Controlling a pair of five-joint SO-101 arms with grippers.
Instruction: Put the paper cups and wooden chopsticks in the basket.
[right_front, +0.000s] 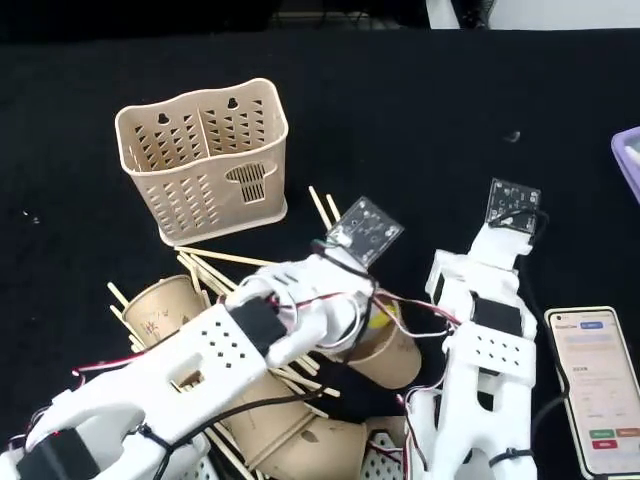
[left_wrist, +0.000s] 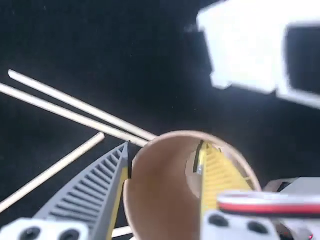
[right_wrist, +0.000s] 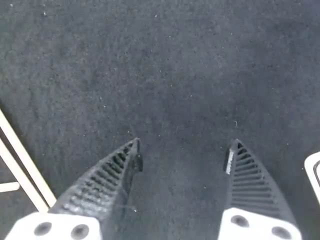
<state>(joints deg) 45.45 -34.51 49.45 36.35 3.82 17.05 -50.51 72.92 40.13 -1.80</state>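
Black cloth worktop (right_front: 420, 120), recorded as the ground. Item: one brown paper cup (left_wrist: 160, 200), plain, mouth turned toward the wrist camera, between the fingers of the left gripper (left_wrist: 165, 147), which was open. Destination: cream slatted basket (right_front: 205, 190), upright, set well apart, beyond and to the left of the cup. The left arm was judged the nearer. Loose wooden chopsticks (left_wrist: 75, 103) were scattered beside the cup. The right gripper (right_wrist: 182, 147) was spread wide and empty.
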